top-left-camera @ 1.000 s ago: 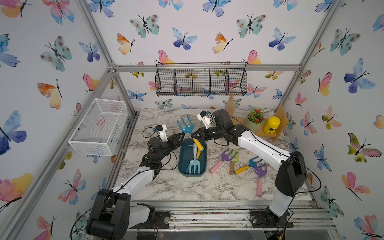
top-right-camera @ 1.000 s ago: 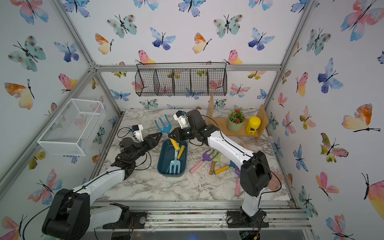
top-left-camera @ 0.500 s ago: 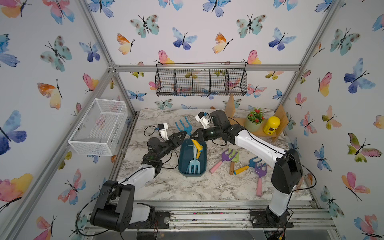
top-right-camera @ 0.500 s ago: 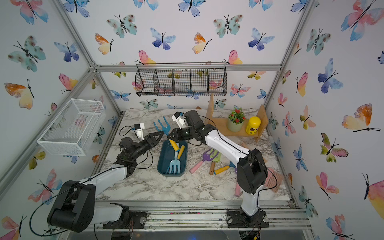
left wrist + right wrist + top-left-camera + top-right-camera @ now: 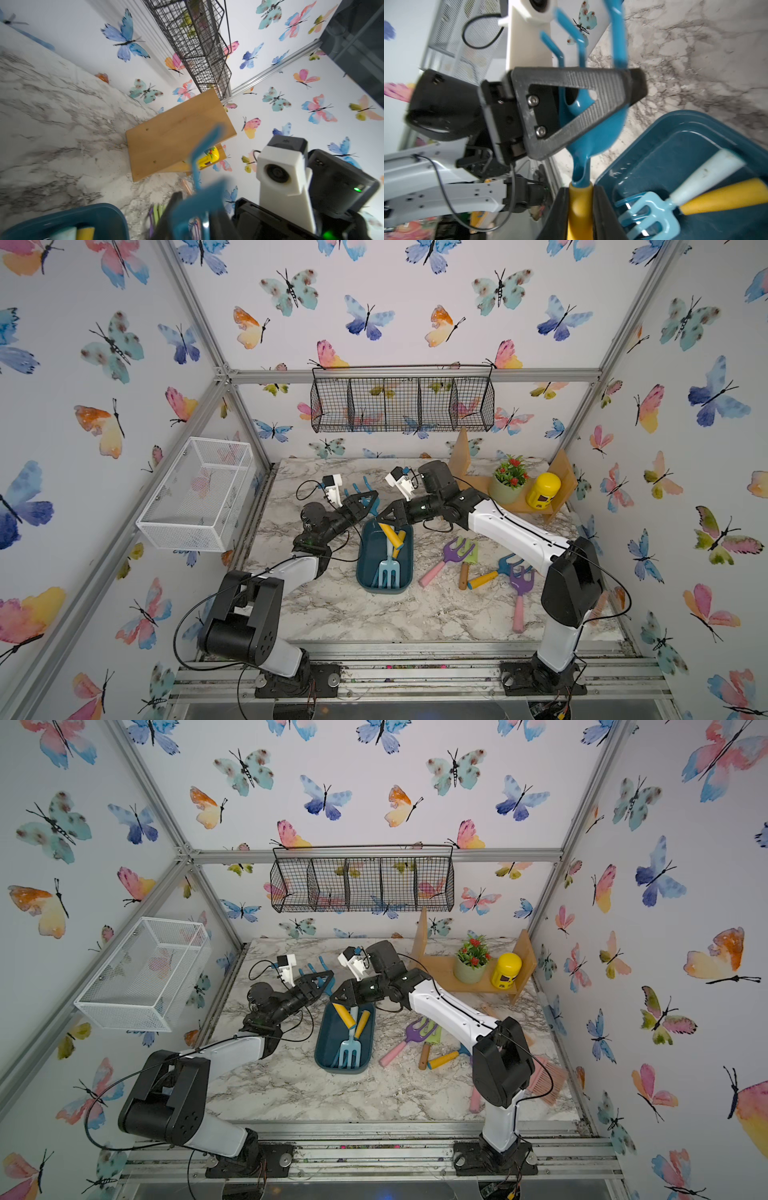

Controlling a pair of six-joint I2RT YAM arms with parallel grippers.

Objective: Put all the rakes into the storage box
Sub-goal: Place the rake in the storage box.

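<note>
Two grips on one tool. Left gripper [image 5: 371, 502] closed tight on the flat head of the teal-blue plastic rake with a yellow handle [image 5: 600, 135], just under the curved tines. Ribbed black finger [image 5: 591, 83] pressed across the blue plastic.

Right gripper [image 5: 580, 199] clamped on the yellow handle, jaws touching it on both sides.

Rake held in the air at the far end of the shallow dark teal plastic storage box [image 5: 368, 560]. Head beyond the far rim, tines pointing to the far wall, handle end over the far half of the box. Touching the rim or not: cannot tell.

Inside the box, a light blue plastic fork with a pale handle [image 5: 387, 570] and a second yellow handle [image 5: 400, 538].

Compared with one second before: left jaws then half apart and short of the rake, nearer and more to the left. Now reached in and shut on the head. Right grip unchanged, shifted only a little to the left.
</note>
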